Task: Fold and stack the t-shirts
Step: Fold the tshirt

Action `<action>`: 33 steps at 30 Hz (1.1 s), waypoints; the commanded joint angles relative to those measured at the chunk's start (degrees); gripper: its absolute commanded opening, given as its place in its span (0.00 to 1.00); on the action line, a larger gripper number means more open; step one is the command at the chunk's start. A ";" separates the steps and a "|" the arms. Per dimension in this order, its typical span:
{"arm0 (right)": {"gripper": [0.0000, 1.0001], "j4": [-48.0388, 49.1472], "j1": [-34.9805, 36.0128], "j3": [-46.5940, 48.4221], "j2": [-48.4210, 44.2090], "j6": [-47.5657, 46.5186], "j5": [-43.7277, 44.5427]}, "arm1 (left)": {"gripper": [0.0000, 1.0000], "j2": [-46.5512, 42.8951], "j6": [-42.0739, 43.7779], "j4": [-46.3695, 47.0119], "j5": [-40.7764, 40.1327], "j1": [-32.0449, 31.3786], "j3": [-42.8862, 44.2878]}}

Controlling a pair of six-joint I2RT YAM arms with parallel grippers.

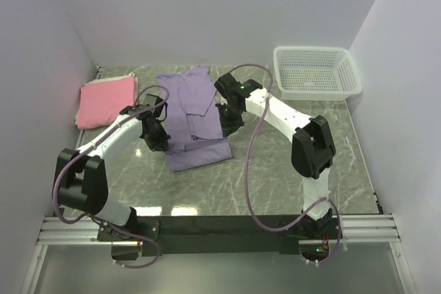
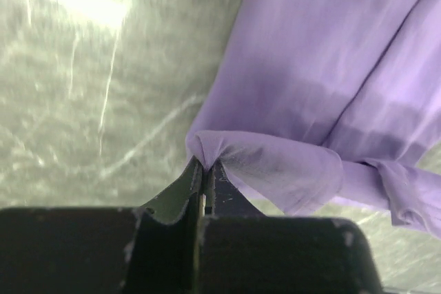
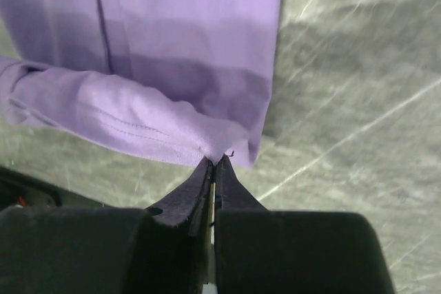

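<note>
The lavender-purple t-shirt (image 1: 189,111) lies partly folded lengthwise in the middle of the table. My left gripper (image 1: 157,137) is shut on its left edge; the left wrist view shows the cloth (image 2: 303,74) pinched at my fingertips (image 2: 204,164) and lifted off the table. My right gripper (image 1: 227,118) is shut on its right edge; the right wrist view shows a fold of the shirt (image 3: 172,53) pinched between the tips (image 3: 214,161). The pink t-shirt (image 1: 106,100) lies folded in a rectangle at the far left.
A white mesh basket (image 1: 316,71) stands at the far right corner. Grey walls close in the left, back and right. The marble tabletop (image 1: 289,184) shows in front of the shirt. Purple cables loop over both arms.
</note>
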 commanded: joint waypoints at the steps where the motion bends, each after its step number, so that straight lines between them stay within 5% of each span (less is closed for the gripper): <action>1: 0.00 -1.46 -1.77 4.33 2.58 -1.77 2.04 | 0.01 1.75 4.05 3.20 -1.83 2.24 3.16; 33: 0.00 11.47 -5.37 5.83 11.64 -0.98 2.39 | 0.02 12.13 8.88 18.85 -5.35 3.65 3.16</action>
